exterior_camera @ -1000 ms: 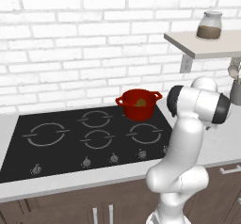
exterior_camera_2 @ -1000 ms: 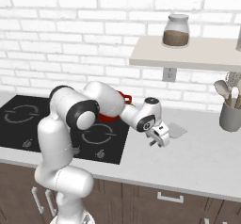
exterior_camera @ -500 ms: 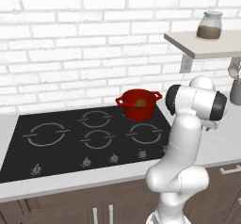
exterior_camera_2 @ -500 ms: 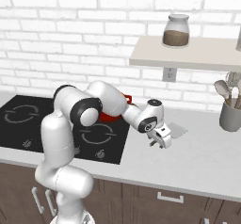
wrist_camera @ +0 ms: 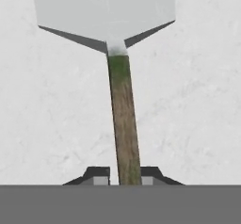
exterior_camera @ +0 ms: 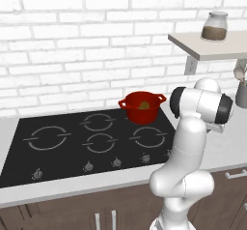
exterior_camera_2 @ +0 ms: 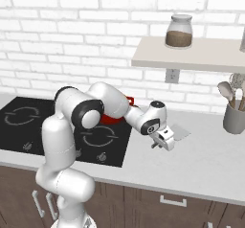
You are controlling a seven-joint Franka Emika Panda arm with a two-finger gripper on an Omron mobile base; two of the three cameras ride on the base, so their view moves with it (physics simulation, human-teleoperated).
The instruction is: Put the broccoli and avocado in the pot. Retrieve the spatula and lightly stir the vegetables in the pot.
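Spatula (wrist_camera: pixel 123 124) handle sits between the closed end effector (wrist_camera: pixel 122 175) fingertips beside the pot (exterior_camera: pixel 143 106); an off-centre grip risks slipping when lifted.

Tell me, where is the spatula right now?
The spatula lies on the grey counter right of the stove, its handle between the gripper fingers.

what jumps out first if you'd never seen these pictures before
The white arm stretched low over the grey counter, right of the stove, its fingers closed on the wooden handle of a spatula lying flat there. Behind it, the glossy red pot sits at the back right of the black stove, something greenish inside.
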